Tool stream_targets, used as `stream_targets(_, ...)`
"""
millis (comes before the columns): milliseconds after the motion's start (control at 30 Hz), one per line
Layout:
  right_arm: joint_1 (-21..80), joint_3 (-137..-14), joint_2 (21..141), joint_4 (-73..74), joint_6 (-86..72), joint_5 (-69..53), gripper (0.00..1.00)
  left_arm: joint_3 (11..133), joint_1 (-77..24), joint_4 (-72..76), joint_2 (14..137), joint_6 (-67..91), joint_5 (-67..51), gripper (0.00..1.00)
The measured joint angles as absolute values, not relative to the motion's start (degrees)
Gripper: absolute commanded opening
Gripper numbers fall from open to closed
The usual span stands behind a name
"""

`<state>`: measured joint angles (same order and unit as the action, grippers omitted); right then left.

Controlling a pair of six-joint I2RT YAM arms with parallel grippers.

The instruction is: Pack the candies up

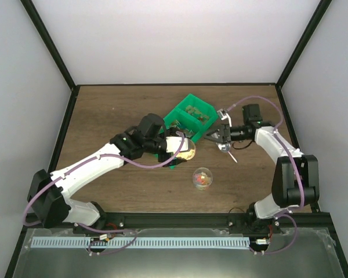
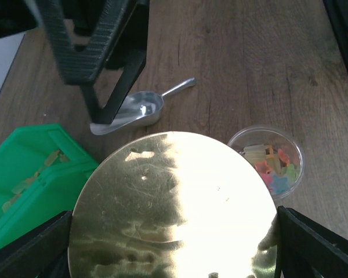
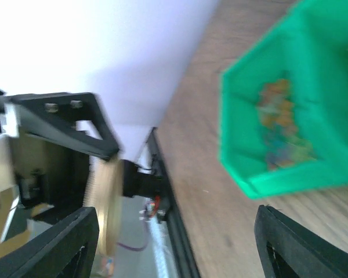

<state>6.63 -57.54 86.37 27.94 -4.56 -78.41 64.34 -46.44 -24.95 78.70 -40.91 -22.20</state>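
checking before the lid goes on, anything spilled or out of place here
No spill shows: the candies sit inside the upright clear cup. Only the metal scoop stands out, lying loose on the bare table near the green bin, by the open right end effector.

From where I stand, the candies [image 2: 271, 166] are tiny loose pieces in orange, pinkish red, pale yellow and green. One lot lies jumbled in the bottom of a small clear round cup [image 2: 252, 132]. The cup stands upright and uncovered on the desk [image 2: 249, 69], around the middle and slightly right. They cover the cup's floor in a shallow heap, well below its rim. The rest lie farther back in a green bin [image 2: 46, 197], just beyond the cup and a little to its left. They are scattered over the floor of its compartments, mostly yellowish and orange there, and too blurred to tell apart.
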Motion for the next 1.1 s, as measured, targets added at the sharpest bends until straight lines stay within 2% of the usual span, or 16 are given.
stream_targets(200, -3.6, -59.2, 90.0, 45.9, 12.7, -71.2, 0.69, 62.2, -46.4, -24.4, 79.4, -38.2, -24.1, 0.79)
stream_targets(367, -5.1, -64.6, 91.8, 54.5, 31.7, -66.3, 0.7, 59.6, -46.4, -24.4, 79.4, -37.2, -24.8, 0.79)
stream_targets(633, -5.1, -44.2, 74.1, 49.2, 64.6, -57.1, 0.61, 58.5, -46.4, -24.0, 79.4, -36.8, -24.8, 0.79)
stream_targets(867, -2.2, -33.8, 73.8, 43.2, 83.8, -51.9, 0.55, 58.0, -46.2, -24.1, 79.4, -36.4, -24.8, 0.79)
stream_targets(1100, 5.8, -31.8, 76.8, 37.4, 87.4, -47.7, 0.52, 58.0, -45.3, -24.3, 79.4, -36.3, -24.8, 0.79)
